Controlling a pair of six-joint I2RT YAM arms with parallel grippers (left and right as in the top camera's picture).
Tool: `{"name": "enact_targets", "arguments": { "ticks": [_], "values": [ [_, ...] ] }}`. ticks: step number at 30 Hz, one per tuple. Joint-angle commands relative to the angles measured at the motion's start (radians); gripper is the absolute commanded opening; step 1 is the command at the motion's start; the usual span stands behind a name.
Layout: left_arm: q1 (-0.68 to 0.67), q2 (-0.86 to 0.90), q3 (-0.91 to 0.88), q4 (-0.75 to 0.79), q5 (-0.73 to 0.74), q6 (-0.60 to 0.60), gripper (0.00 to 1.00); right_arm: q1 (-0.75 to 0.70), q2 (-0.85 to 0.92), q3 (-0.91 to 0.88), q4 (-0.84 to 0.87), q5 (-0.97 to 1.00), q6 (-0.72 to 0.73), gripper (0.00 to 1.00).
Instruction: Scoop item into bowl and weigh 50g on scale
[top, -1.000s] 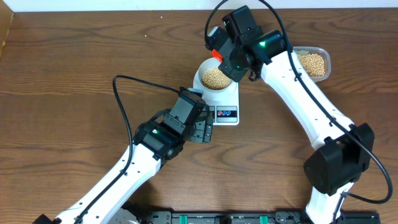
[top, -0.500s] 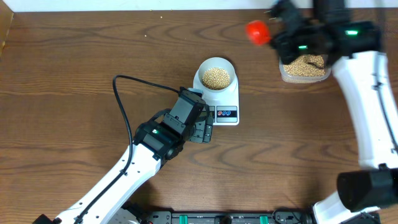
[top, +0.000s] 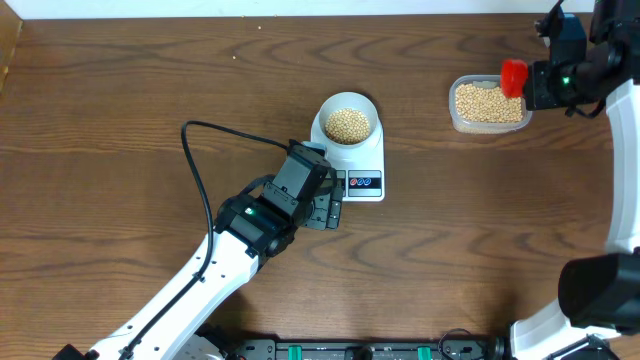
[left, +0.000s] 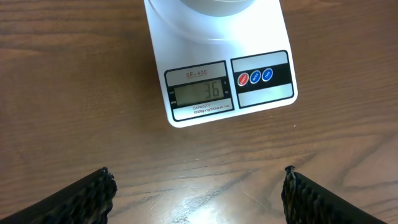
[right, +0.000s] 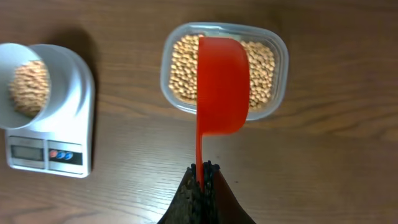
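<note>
Tan beans (right: 181, 70): heaped in clear container (right: 278, 53), straight ahead of right gripper (right: 200, 180), under the scoop (right: 222, 87).
Red scoop: handle clamped in the shut right gripper, long axis pointing forward.
Bowl (top: 348, 125): on scale (left: 168, 43), far to that gripper's left; display (left: 199, 91) shows 36.
Left gripper (left: 198, 186): wide open, empty, facing scale.

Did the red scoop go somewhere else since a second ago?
Yes. The red scoop has swung right, away from the bowl on the scale, and is now over the right end of the clear container of beans.
</note>
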Motion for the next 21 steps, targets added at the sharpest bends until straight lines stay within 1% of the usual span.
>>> {"name": "enact_targets", "arguments": {
  "ticks": [1,11,21],
  "values": [
    [0.003,0.0,0.0,0.001,-0.009,0.006,0.88,0.0,0.053,0.005,-0.003,0.065,0.026,0.01],
    [0.003,0.0,0.0,0.001,-0.009,0.006,0.88,0.0,0.204,0.005,0.026,0.134,0.037,0.01],
    [0.003,0.0,0.0,0.001,-0.009,0.006,0.88,0.005,0.297,0.005,0.068,0.126,0.045,0.01]
  ]
}}
